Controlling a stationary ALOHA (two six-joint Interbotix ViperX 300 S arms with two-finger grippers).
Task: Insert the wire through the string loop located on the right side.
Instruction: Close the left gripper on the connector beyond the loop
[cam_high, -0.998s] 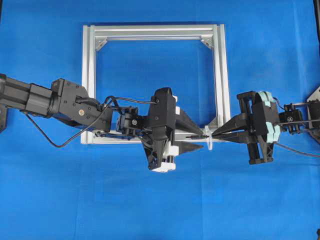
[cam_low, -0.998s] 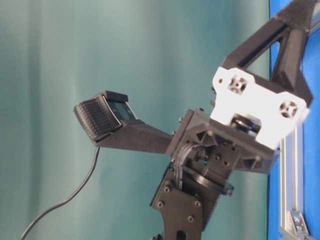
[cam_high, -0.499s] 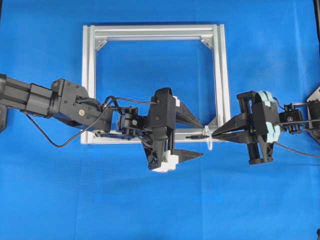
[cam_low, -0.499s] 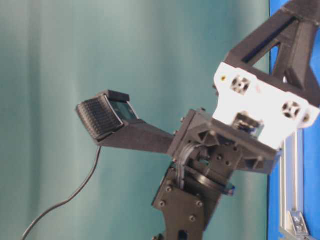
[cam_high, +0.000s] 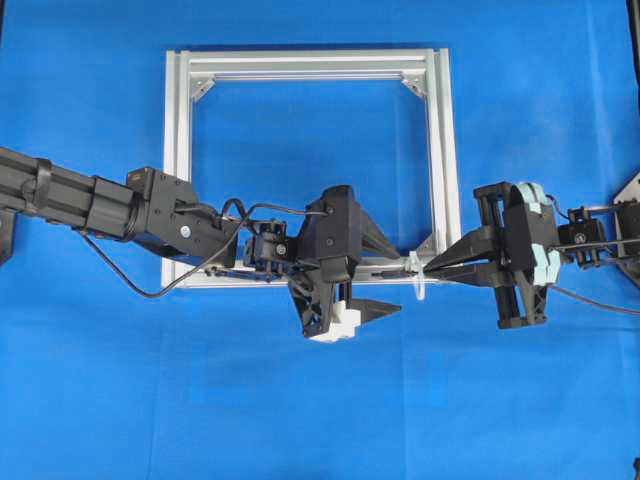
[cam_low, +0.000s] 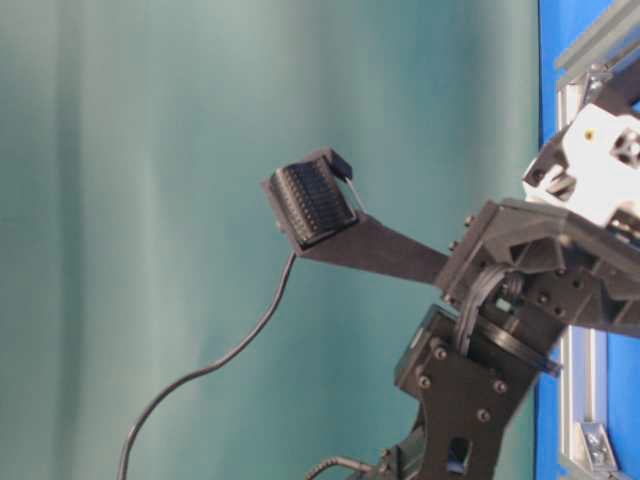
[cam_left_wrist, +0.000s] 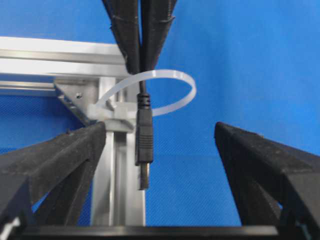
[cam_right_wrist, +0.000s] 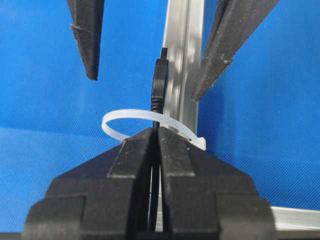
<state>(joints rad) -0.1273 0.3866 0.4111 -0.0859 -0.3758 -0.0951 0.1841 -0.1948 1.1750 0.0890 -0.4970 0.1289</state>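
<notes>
The wire's black plug (cam_high: 385, 272) (cam_left_wrist: 143, 145) (cam_right_wrist: 160, 85) sticks out to the left of the white string loop (cam_high: 417, 276) (cam_left_wrist: 172, 90) (cam_right_wrist: 127, 120), and the thin cable behind it runs through the loop. My right gripper (cam_high: 428, 272) (cam_right_wrist: 156, 132) is shut on the wire just right of the loop. My left gripper (cam_high: 402, 278) (cam_left_wrist: 160, 150) is open wide, one finger on each side of the plug, touching neither it nor the loop. One ribbed left fingertip (cam_low: 310, 200) shows in the table-level view.
The loop is tied at the lower right corner of a square aluminium frame (cam_high: 300, 65) lying on the blue cloth. The frame's rail (cam_left_wrist: 117, 170) (cam_right_wrist: 182, 50) runs just beside the plug. A black arm cable (cam_high: 130, 288) hangs under the left arm.
My left gripper has opened wide, leaving the plug free, and shifted slightly right and toward the table's near edge. The right gripper and the wire have stayed in place.
</notes>
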